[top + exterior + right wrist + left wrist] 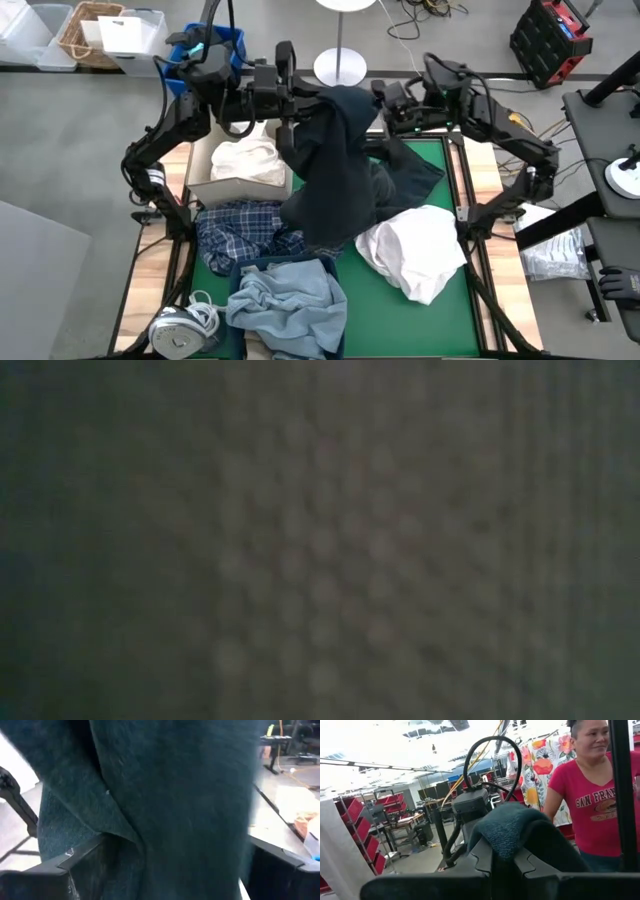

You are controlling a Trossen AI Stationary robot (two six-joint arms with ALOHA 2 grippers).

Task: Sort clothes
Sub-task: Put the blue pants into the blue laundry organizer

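A: So, where is the dark navy piece (pixel 335 170)?

B: It hangs up high over the back middle of the desk (pixel 440 160). Only the left arm holds it there. Its loose end drops down onto the green top.

A: What is the left gripper (pixel 288 72) doing?

B: It is pinched tight on the top of the dark navy piece. In the left wrist view the cloth (pixel 512 827) bulges up between its two fingers.

A: And the right gripper (pixel 385 100)?

B: It is at the other side of the cloth, near the back edge. In the right wrist view the cloth (pixel 165 795) fills the space between its fingers, but they are wide open, not clamped on it yet.

A: Where are the other clothes?

B: A white shirt (pixel 245 160) lies in the box (pixel 205 185) at the back left of the desk. The plaid shirt (pixel 240 232) lies just in front of that box. The light blue denim (pixel 285 305) is in a blue bin (pixel 245 268) at the front edge. Another white shirt (pixel 415 250) lies on the right side of the green top.

A: Anything else?

B: A person in a red shirt (pixel 592 795) stands past the desk. The low view shows only a blurry gray weave.
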